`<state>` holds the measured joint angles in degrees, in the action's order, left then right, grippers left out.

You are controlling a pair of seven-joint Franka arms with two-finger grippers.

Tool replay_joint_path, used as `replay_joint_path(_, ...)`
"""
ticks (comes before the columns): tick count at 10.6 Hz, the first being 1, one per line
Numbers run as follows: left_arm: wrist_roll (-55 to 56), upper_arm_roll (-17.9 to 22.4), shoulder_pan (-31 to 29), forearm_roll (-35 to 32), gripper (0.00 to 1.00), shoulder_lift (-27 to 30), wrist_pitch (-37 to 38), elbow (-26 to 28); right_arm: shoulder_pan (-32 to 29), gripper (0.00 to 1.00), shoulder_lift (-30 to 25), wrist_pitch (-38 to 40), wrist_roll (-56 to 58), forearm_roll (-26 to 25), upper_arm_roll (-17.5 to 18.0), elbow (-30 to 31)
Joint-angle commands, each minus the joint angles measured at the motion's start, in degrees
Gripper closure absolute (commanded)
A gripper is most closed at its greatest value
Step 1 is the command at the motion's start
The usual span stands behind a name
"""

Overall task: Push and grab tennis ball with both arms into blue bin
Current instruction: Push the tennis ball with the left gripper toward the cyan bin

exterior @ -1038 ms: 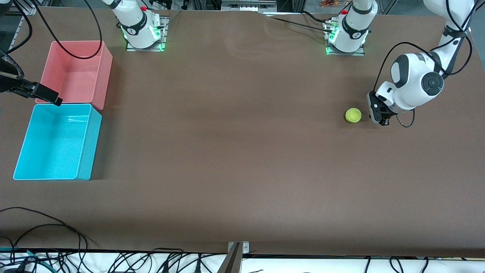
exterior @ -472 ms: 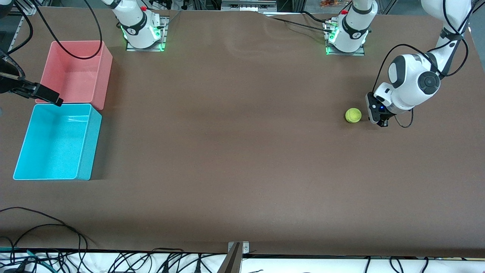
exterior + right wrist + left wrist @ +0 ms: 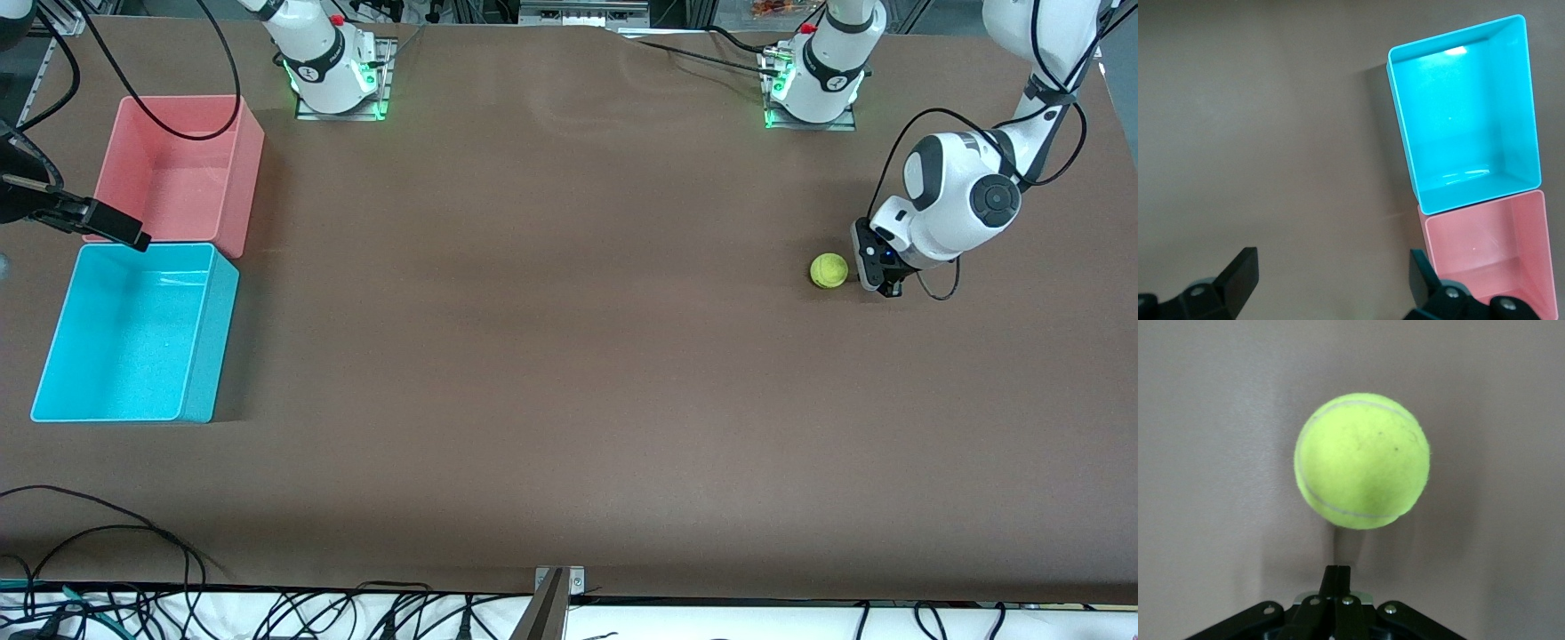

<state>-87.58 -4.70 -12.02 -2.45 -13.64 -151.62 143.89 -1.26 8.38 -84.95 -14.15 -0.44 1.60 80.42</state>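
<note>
1. Toward the left arm's end of the table, the tennis ball (image 3: 829, 270) lies on the bare brown table (image 3: 551, 356), at about 3 o'clock from the table's middle in the front view.
2. The left gripper (image 3: 882, 286) sits just beside the ball at its 3 o'clock, low by the table, fingers clenched together on nothing; its wrist view shows the ball (image 3: 1361, 460) dead ahead of the closed tips (image 3: 1335, 577).
3. A good push likely meets the ball through its middle and aims toward 9 o'clock, gently, so it rolls straight and not too fast.
4. The blue bin (image 3: 133, 333) stands well apart at the right arm's end, nearer the camera than the pink bin (image 3: 178, 169).
5. The right gripper (image 3: 1331, 283) waits released above the table beside the bins, ready to catch the rolling ball.
</note>
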Motion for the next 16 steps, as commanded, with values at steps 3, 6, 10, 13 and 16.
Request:
replay_joint_path(3, 6.08, -1.19, 2.43, -0.71, 1.0, 0.02, -1.04, 1.39, -0.23, 0.0, -0.56, -0.3, 0.62, 0.97, 0.16, 0.53)
replay_joint_path(6, 27.03, -13.27, 4.46, -1.32, 1.0, -0.07, -1.04, -0.79, -0.23, 0.0, -0.56, -0.39, 0.62, 0.97, 0.16, 0.53)
replay_joint_path(10, 37.23, -16.57, 7.46, -1.5, 1.0, 0.19, -0.78, -2.65, -0.23, 0.0, -0.12, -0.39, 0.62, 0.97, 0.16, 0.53)
replay_joint_path(13, 34.85, -16.39, 6.49, -1.42, 1.0, 0.89, -0.52, -2.56, -0.05, 0.0, 0.23, -0.39, 0.71, 0.97, 0.16, 0.7)
replay_joint_path(16, 34.32, -15.96, 4.48, -1.42, 0.96, 1.94, 0.89, -2.39, -0.05, 0.0, 2.6, -0.91, 2.9, 2.28, 0.24, 2.89)
